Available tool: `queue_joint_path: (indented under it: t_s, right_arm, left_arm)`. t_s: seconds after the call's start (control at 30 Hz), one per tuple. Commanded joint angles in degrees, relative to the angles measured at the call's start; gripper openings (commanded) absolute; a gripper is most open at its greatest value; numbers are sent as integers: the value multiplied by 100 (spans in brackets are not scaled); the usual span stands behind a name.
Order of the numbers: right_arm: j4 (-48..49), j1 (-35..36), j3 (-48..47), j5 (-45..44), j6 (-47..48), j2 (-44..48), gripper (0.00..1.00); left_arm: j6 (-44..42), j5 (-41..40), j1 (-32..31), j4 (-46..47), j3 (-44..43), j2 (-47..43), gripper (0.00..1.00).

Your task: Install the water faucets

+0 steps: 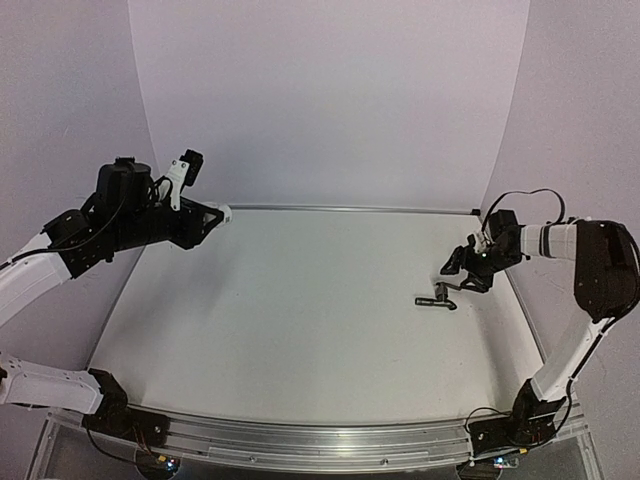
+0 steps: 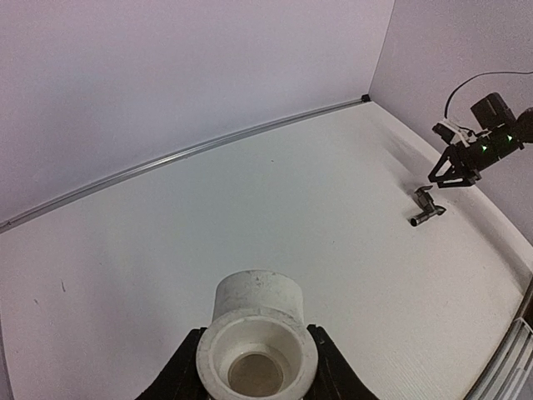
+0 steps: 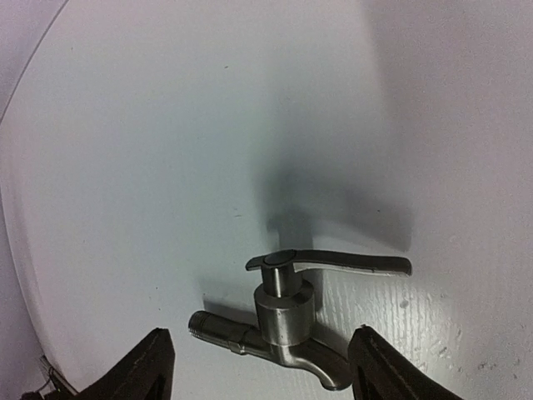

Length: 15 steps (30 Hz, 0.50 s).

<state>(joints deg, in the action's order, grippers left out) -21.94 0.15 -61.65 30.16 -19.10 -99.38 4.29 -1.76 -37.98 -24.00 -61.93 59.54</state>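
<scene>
A small silver metal tap [image 3: 287, 321] with a lever handle lies on the white table, also seen in the top view [image 1: 438, 297] and far off in the left wrist view [image 2: 425, 208]. My right gripper [image 3: 260, 371] is open just above it, one finger on each side, not touching; it shows in the top view [image 1: 466, 272] too. My left gripper [image 2: 254, 371] is shut on a stubby white cylindrical fitting [image 2: 256, 333], held above the table at the far left [image 1: 222, 213], its open end facing the camera.
The white table [image 1: 300, 320] has a metal rail along the back [image 1: 350, 208] and front edges. Lilac walls stand close behind and at both sides. The right arm's cable [image 1: 530, 197] loops near the right wall.
</scene>
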Motion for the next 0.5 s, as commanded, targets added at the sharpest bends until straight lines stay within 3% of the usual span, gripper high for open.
queue_joint_path:
  t_s: [0.0,0.33,0.47]
  right_arm:
    - [-53,29,-446,581,501,-431,69]
    - [6,41,-520,119,600,-828,65]
    - [30,340,-547,-456,513,-941,63]
  left_arm:
    - [-74,-28,-8,302,10,-132,0]
    - [-68,140,-8,336,33,-46,0]
    - [-58,144,-10,365,33,-40,0]
